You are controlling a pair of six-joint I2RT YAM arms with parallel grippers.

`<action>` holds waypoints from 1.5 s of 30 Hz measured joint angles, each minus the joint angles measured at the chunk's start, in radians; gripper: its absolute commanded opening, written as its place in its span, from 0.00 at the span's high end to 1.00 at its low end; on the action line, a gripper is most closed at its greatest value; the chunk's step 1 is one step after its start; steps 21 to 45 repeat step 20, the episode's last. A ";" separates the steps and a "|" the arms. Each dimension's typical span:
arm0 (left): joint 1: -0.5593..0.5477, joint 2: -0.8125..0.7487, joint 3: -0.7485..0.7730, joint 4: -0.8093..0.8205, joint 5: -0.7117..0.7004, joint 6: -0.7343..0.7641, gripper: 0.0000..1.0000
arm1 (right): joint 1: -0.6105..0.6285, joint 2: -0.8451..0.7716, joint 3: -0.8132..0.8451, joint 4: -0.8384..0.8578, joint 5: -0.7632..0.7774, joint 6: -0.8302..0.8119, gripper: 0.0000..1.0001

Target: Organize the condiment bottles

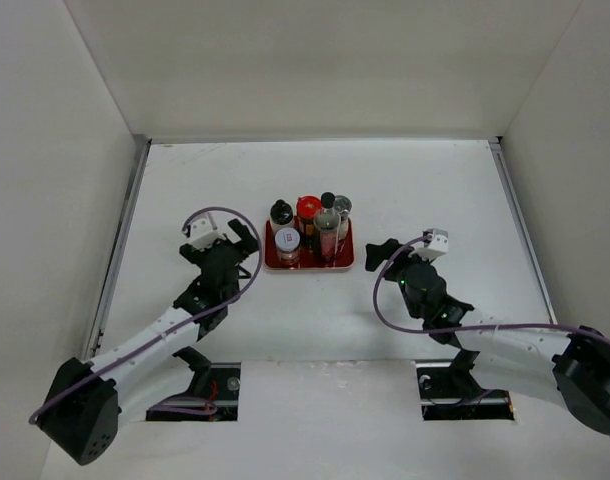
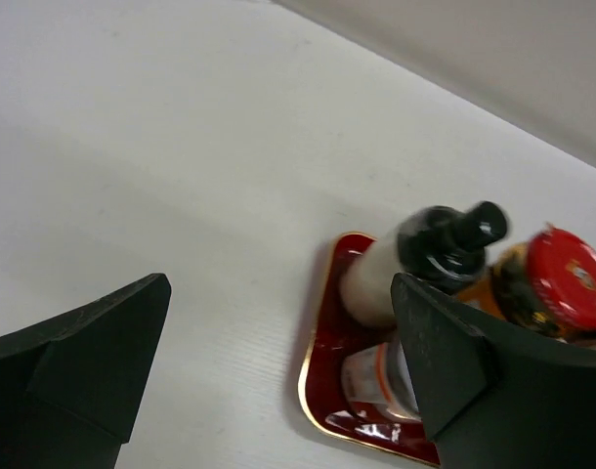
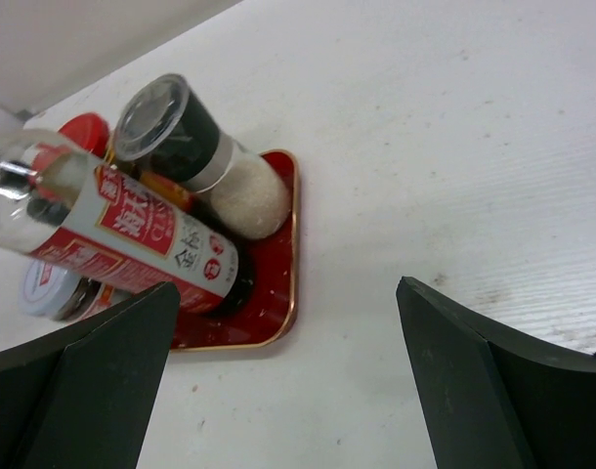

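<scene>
The five condiment bottles [image 1: 308, 225] stand upright and packed close on the flat red tray [image 1: 315, 264] at mid-table, probably so that all fit inside its thin gilt rim: a matte white black-capped bottle [image 2: 376, 278], a glossy red-lidded jar [image 2: 569, 278], a tall clear labelled bottle [image 3: 132, 234], a grey-lidded jar [image 3: 195, 161] and a pale pink-lidded jar [image 1: 287, 241]. The left gripper [image 1: 230, 235] and right gripper [image 1: 383, 257] flank the tray, fingers spread wide, holding nothing.

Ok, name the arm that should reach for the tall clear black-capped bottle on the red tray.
Right, probably. The tall clear bottle stands on the right half of the red tray, nearest the open right gripper. The open left gripper would have to reach past the pink-lidded jar.
</scene>
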 measured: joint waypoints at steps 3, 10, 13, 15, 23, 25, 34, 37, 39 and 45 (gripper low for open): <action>0.121 -0.058 -0.045 -0.065 0.042 -0.085 0.00 | -0.025 0.002 -0.002 -0.019 0.011 0.030 0.00; 0.341 0.012 -0.021 -0.222 0.203 -0.192 0.00 | -0.048 0.080 0.001 -0.051 0.025 0.076 0.00; 0.352 0.063 0.016 -0.280 0.250 -0.208 0.00 | -0.048 0.112 0.005 -0.068 0.025 0.080 0.00; 0.351 0.075 0.038 -0.310 0.271 -0.212 0.00 | -0.050 0.115 0.006 -0.073 0.025 0.082 0.00; 0.345 0.024 0.050 -0.321 0.288 -0.216 0.00 | -0.051 0.114 0.013 -0.074 0.026 0.081 0.00; 0.345 0.024 0.050 -0.321 0.288 -0.216 0.00 | -0.051 0.114 0.013 -0.074 0.026 0.081 0.00; 0.345 0.024 0.050 -0.321 0.288 -0.216 0.00 | -0.051 0.114 0.013 -0.074 0.026 0.081 0.00; 0.345 0.024 0.050 -0.321 0.288 -0.216 0.00 | -0.051 0.114 0.013 -0.074 0.026 0.081 0.00; 0.345 0.024 0.050 -0.321 0.288 -0.216 0.00 | -0.051 0.114 0.013 -0.074 0.026 0.081 0.00; 0.345 0.024 0.050 -0.321 0.288 -0.216 0.00 | -0.051 0.114 0.013 -0.074 0.026 0.081 0.00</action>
